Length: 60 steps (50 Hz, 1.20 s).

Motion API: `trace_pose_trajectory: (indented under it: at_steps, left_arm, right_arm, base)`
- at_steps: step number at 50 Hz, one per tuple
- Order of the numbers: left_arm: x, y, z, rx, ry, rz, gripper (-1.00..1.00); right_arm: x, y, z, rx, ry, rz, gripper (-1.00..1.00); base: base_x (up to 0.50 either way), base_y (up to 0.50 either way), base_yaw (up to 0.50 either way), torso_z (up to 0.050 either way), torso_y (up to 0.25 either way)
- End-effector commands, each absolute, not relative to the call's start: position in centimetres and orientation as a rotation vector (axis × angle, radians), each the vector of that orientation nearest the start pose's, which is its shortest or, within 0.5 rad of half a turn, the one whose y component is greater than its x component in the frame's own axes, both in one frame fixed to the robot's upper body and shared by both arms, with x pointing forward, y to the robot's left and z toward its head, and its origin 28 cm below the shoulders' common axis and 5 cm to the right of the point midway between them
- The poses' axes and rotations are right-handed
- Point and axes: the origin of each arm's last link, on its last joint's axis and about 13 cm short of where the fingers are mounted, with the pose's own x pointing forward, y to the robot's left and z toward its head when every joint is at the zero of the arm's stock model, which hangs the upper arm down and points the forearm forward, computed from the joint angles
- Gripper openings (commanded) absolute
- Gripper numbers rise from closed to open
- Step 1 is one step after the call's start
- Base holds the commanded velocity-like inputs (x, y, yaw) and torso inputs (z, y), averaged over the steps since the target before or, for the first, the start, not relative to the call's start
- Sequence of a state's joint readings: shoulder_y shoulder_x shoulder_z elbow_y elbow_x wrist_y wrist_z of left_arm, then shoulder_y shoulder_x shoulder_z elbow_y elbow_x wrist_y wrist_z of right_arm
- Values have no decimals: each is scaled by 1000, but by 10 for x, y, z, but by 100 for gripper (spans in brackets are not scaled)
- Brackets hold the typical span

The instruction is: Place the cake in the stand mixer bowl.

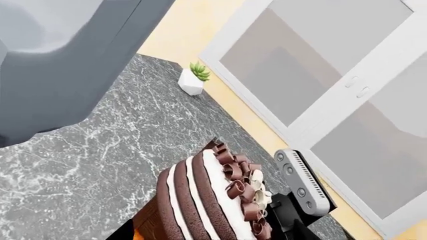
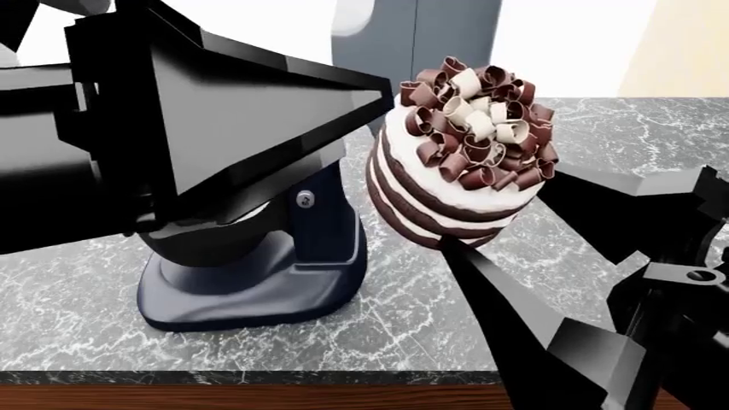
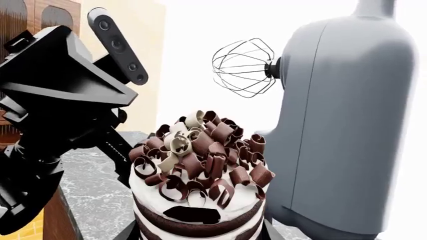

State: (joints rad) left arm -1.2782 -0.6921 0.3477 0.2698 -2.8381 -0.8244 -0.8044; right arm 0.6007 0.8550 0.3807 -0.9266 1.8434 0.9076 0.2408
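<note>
The cake (image 2: 467, 145), dark and white striped with chocolate curls on top, hangs in the air beside the stand mixer (image 2: 262, 290). My right gripper (image 2: 496, 213) is shut on it, one finger under its lower edge and one at its right side. In the right wrist view the cake (image 3: 197, 170) fills the space between the jaws. The left wrist view shows the cake (image 1: 213, 200) tilted, lying between the fingers of my left gripper (image 1: 213, 235); whether they press on it is unclear. The stand mixer bowl (image 2: 228, 243) is mostly hidden under my left arm.
The mixer's grey head (image 3: 340, 125) is raised, with a wire whisk (image 3: 243, 67). It stands on a grey marble counter (image 1: 100, 165), whose front edge (image 2: 341, 376) is close. A small potted succulent (image 1: 193, 79) sits by the yellow wall. White cabinet doors (image 1: 320, 65) stand beyond.
</note>
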Motion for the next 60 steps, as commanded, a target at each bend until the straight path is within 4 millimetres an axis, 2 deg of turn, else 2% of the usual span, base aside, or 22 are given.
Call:
trace_pose_trajectory:
  at_steps: [1, 28, 60]
  left_arm:
    - [190, 239, 366, -628, 480, -1214, 100]
    - [198, 229, 367, -624, 491, -1258, 100]
    - [212, 221, 354, -647, 528, -1288, 100]
  right_arm:
    - [140, -155, 285, -11, -323, 839, -100]
    - [137, -155, 285, -9, -333, 851, -100]
    - [137, -156, 287, -2, -347, 853, -100]
  base:
    - [0, 0, 0, 0, 0]
    - [0, 0, 0, 0, 1]
    - [0, 0, 0, 0, 1]
